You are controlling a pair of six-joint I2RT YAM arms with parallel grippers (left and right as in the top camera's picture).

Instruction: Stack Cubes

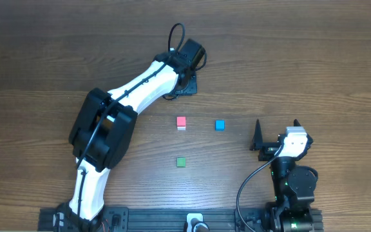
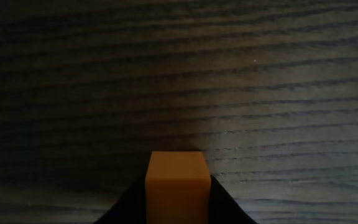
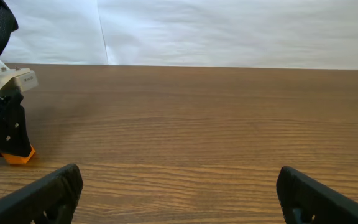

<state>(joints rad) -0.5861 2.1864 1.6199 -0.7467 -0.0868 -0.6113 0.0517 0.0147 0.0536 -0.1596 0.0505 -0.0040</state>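
Fingers of the left gripper [image 2: 178, 188] clamped on an orange cube [image 2: 178, 171] down at the bench [image 2: 260, 93], right gripper [image 1: 276, 127] fingers wide apart.

Wood-grain table [image 1: 314, 51]; white backdrop [image 3: 229, 31]

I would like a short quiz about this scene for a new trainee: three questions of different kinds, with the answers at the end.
1. Fill the blank: the pink cube, blue cube and green cube lie loose on the table. The fourth cube, held in the left pincer, is ____.
2. Multiple choice: which loose cube lies lowest in the top view? A pink, B blue, C green.
3. True or false: the right pincer is shut on a cube.

Key:
1. orange, the orange cube
2. C
3. false, it is open and holds nothing
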